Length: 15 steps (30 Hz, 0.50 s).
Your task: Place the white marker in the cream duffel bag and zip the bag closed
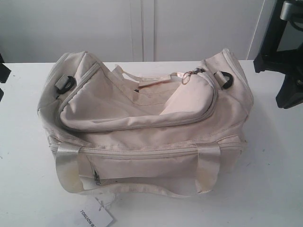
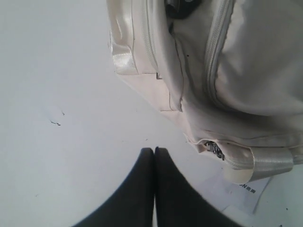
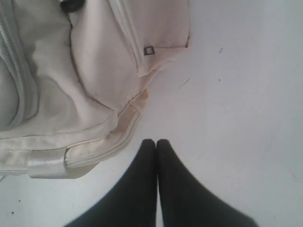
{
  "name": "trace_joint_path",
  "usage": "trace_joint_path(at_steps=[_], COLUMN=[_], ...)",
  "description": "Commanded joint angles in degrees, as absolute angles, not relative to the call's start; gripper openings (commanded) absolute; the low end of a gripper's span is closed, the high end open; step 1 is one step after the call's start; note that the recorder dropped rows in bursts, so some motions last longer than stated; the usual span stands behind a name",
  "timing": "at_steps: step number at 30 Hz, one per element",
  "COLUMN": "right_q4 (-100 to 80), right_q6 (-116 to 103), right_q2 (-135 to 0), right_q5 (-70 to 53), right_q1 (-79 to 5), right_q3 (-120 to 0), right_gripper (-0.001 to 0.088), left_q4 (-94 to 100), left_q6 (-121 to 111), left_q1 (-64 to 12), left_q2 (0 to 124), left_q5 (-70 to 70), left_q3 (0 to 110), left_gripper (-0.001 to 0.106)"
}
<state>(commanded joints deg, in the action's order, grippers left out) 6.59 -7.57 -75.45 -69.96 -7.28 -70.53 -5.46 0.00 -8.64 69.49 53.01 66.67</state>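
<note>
Ext cam above bag (image 1: 142, 137); wrist cams close at its ends

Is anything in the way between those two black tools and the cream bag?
Nothing visible. Only bare white table separates the left tool and the right tool from the bag. The marker is not in view.

The flap (image 1: 137, 109) sags over the bag (image 1: 142, 142), hiding most of the inside. The tag (image 1: 97, 218) is cut by the exterior view's lower edge, and part of its print is lost. The right arm (image 1: 289, 52) runs off that view's right edge. Each wrist view catches only one end of the bag.
</note>
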Motion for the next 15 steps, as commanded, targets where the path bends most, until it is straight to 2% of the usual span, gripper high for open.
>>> trace_joint_path(at_steps=[8,15], right_q4=[3.88,2.42], right_q6=[-7.48,-6.17], right_q2=[-75.03,-64.16], right_q5=[-69.96,-69.96], right_q1=[-7.28,-7.28], right_q3=[-70.24,-59.63], right_gripper=[0.0,0.0], left_q4=[-5.46,-5.46], left_q6=[0.0,0.0], left_q1=[-8.64,-8.64], left_q2=[69.49,69.49], left_q5=[52.0,52.0], left_q3=[66.67,66.67], left_gripper=[0.0,0.0])
